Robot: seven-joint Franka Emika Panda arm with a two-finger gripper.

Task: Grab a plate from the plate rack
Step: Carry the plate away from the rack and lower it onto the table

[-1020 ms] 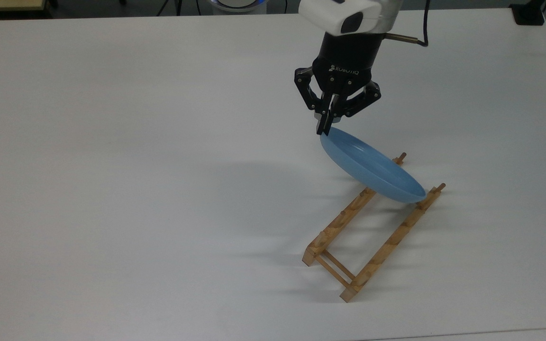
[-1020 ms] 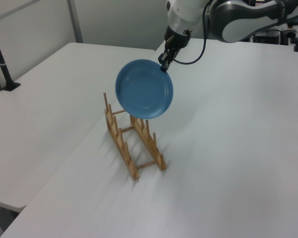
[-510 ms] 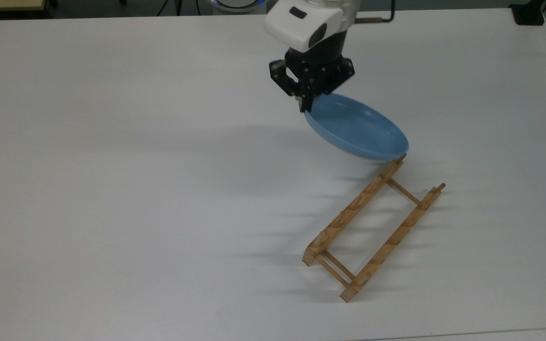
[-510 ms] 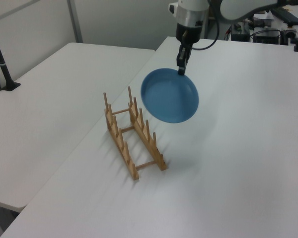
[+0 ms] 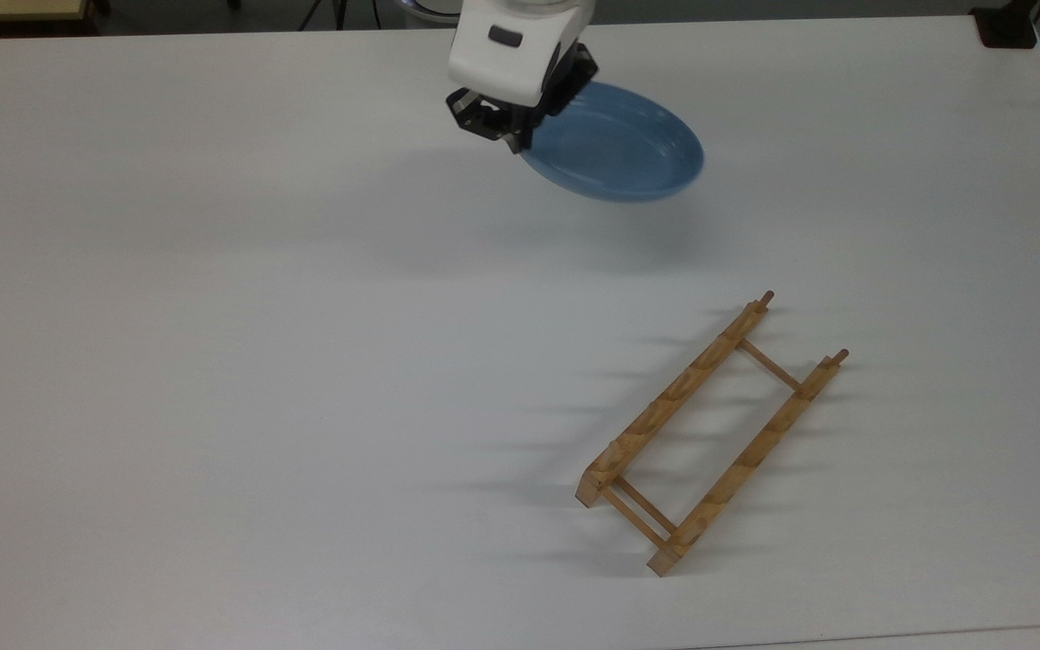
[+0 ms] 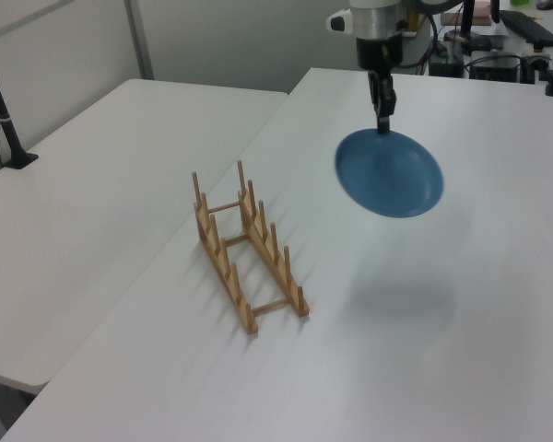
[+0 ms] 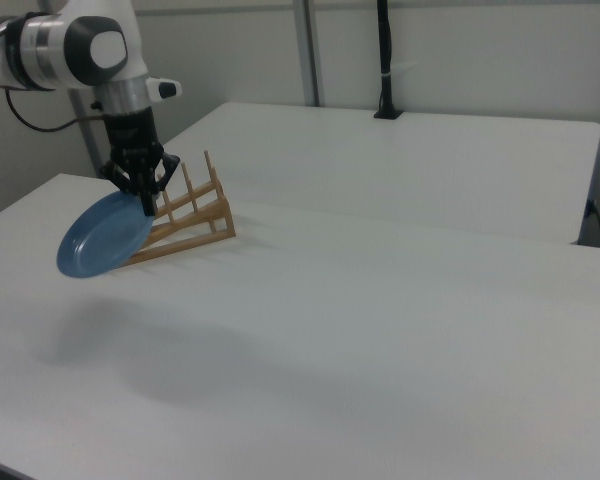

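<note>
Since the earlier frames the arm has carried the light-blue plate (image 5: 615,144) away from the wooden plate rack (image 5: 711,433), toward 11 o'clock in the top view. Largest, the white table (image 5: 213,361) spreads beneath everything. Next, the rack stands bare on it at about 4 o'clock from the table's centre in the top view. Tilted, the plate hangs in the air well apart from the rack, over its own shadow. Smallest, the gripper (image 6: 383,118) has its fingers pinched narrow on the plate's upper rim.
</note>
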